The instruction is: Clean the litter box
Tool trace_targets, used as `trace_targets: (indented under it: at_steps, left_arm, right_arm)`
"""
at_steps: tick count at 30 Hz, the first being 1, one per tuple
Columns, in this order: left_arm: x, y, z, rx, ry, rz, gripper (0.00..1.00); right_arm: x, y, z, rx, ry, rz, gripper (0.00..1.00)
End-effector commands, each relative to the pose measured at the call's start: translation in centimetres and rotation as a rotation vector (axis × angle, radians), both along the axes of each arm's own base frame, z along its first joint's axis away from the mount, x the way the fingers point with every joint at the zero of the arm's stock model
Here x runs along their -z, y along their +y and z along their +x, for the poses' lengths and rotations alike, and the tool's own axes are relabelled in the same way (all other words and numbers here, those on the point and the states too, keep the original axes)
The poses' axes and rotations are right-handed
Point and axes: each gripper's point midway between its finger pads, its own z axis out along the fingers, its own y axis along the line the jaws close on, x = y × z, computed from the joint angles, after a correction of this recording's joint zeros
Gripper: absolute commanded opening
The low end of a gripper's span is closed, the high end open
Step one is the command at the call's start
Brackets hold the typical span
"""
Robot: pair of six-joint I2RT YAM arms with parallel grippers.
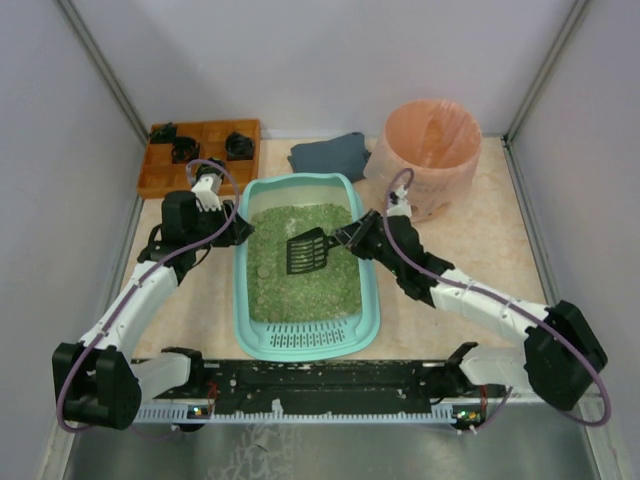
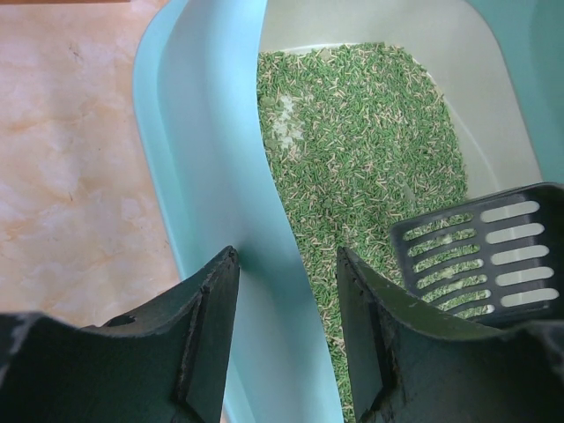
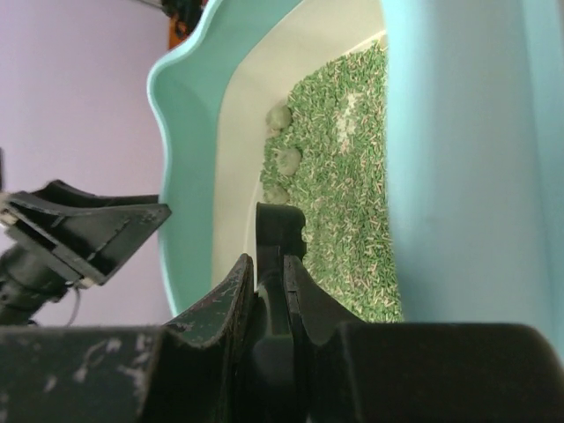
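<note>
Plain pale grey walls [image 1: 330,60] close in the marbled beige tabletop [image 1: 470,250] on its far side, left and right. Metal corner strips [image 1: 100,70] run up from the tabletop's far corners. Light is even.

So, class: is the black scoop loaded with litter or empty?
Empty, as far as visible: the scoop shows open slots with litter seen beneath, nothing piled on it. The right gripper holds its handle.
</note>
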Motion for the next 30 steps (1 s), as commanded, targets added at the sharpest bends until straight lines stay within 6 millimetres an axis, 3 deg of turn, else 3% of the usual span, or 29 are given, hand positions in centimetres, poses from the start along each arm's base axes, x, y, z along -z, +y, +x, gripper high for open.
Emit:
trace_targets:
  at_steps: [1,7,16,25,30]
  left_arm:
    - [-0.6,-0.3,0.2,0.011,-0.010,-0.017,0.54]
    - [-0.5,-0.3,0.2,0.013,-0.007,-0.019,0.54]
    - [-0.6,-0.2,0.2,0.007,-0.012,-0.015,0.54]
    - [-0.6,-0.3,0.3,0.012,-0.014,-0.019,0.54]
    - [-0.6,-0.3,0.3,0.014,-0.010,-0.023,0.54]
  right_arm:
    - [-0.5,1.6,1.6,0.048,-0.079,-0.205,0.00]
    - [-1.2,5.1,2.6,0.030,-0.157,-0.333,0.00]
    - [3.2,8.7,3.1,-0.071,-0.065,-0.458,0.00]
    - [8.2,11.7,1.3,-0.184,0.057,-0.378,0.00]
    - [9.6,14.0,0.0,-0.261,0.107,-0.296,0.00]
